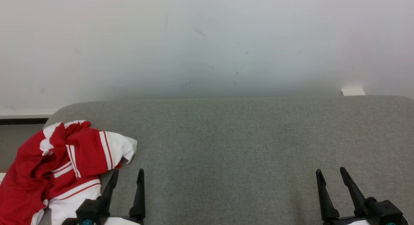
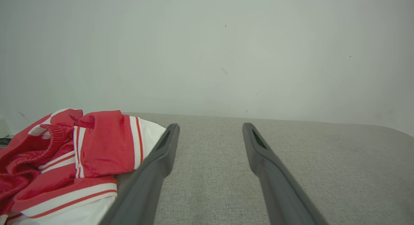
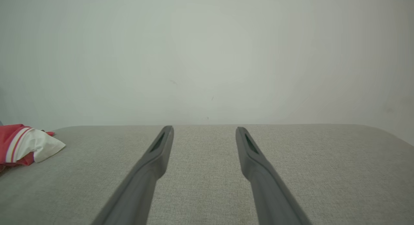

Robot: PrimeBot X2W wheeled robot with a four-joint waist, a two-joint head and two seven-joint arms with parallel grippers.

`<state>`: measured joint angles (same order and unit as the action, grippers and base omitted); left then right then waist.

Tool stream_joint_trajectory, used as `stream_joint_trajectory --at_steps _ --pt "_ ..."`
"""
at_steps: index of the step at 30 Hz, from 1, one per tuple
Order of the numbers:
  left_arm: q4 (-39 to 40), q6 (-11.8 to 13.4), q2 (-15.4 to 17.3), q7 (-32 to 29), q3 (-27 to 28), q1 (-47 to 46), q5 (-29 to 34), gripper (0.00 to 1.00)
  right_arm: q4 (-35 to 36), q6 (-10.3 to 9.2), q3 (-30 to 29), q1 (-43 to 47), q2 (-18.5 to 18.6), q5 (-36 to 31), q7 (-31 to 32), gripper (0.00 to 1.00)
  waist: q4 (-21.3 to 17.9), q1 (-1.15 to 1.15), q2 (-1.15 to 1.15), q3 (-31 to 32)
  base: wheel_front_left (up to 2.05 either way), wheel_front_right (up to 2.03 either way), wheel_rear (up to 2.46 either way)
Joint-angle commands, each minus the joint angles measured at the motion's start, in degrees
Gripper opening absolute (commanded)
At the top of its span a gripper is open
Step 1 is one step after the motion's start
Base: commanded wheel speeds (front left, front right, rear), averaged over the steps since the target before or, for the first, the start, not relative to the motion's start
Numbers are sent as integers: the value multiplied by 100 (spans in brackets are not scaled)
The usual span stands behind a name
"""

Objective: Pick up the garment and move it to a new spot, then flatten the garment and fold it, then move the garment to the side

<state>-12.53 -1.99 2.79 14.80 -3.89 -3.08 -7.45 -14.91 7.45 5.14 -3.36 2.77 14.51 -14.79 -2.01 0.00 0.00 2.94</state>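
The garment [image 1: 61, 163] is a red and white striped piece, crumpled in a heap at the near left corner of the grey padded surface [image 1: 233, 144]. My left gripper [image 1: 127, 172] stands open just right of the heap, its left finger beside the cloth, nothing between the fingers. In the left wrist view the garment [image 2: 81, 157] bunches left of the open left gripper [image 2: 210, 128]. My right gripper [image 1: 330, 171] is open at the lower right, far from the cloth. In the right wrist view the garment [image 3: 22, 147] is a small patch far left of the open right gripper [image 3: 203, 129].
A pale wall [image 1: 207, 40] rises right behind the padded surface. A small white block [image 1: 353, 91] sits at the back right edge. The surface's rounded left corner [image 1: 55, 113] drops to a dark floor strip. Bare grey padding spreads between and ahead of the grippers.
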Motion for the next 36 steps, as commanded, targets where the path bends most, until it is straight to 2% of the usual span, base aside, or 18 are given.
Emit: stream_joint_trajectory --at_steps 1,24,31,36 --pt "-10 1 22 50 3 46 93 100 -22 6 5 24 23 -64 -52 100 -4 0 0 -1 0 0 0" --pt "-155 5 20 37 -50 -36 -231 100 -36 5 22 4 21 48 -43 100 78 0 0 -5 0 0 0" --pt "-184 -25 22 37 5 -77 -259 100 60 5 140 78 21 168 -34 100 299 0 0 -13 0 0 0" --pt "-221 -25 22 37 51 -143 -160 100 122 5 195 122 19 229 -34 100 654 0 0 -56 0 0 0"
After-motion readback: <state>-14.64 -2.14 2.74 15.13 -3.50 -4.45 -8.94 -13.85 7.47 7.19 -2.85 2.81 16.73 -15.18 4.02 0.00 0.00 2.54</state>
